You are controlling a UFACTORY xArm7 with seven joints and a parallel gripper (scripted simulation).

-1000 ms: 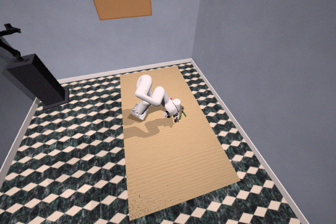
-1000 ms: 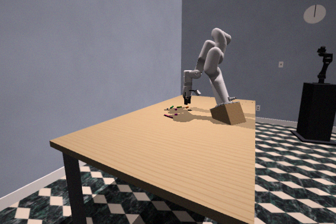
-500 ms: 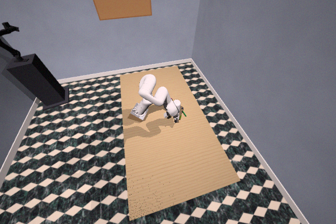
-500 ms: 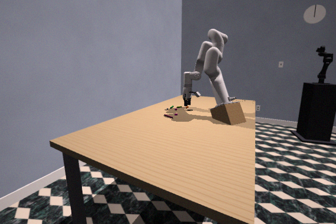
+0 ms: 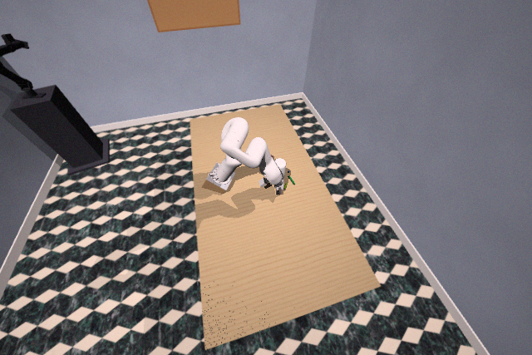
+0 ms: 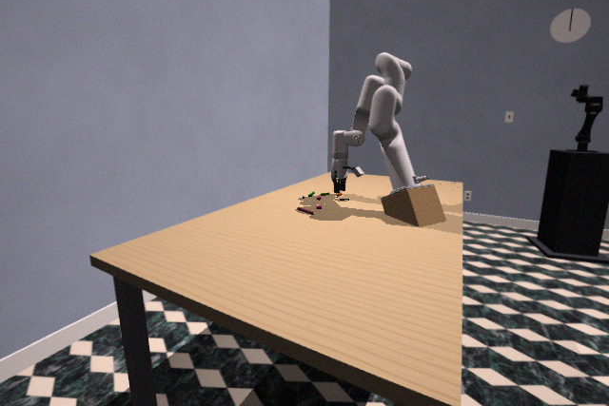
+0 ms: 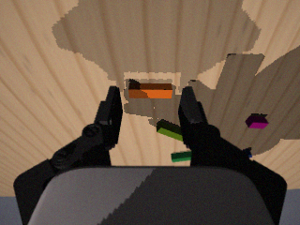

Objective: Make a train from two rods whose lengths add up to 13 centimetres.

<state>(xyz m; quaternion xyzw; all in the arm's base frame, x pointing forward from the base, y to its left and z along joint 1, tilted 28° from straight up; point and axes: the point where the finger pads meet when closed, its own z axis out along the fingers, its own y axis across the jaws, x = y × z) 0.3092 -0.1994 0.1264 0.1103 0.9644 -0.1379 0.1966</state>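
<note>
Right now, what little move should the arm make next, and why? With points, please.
Probably lower the end effector (image 5: 278, 191) (image 6: 339, 189) (image 7: 150, 98) slightly: its open fingers hover above the table, and in the wrist view the orange rod (image 7: 151, 94) lies between their tips, not gripped.

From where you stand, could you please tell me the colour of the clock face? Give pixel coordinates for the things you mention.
Pale grey (image 6: 562, 28), exterior view.

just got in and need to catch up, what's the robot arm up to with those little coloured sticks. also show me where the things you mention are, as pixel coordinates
The arm's gripper (image 6: 339, 189) (image 7: 150, 98) hangs open just above the table (image 6: 295, 254), apparently lining up on the orange rod (image 7: 151, 94), which lies between its fingers as the wrist view sees it. It holds nothing. The lime rod (image 7: 170, 131) and green rod (image 7: 181, 156) lie nearby, set at different angles. The goal is a straight two-rod train; none of these three is laid end to end with another.
</note>
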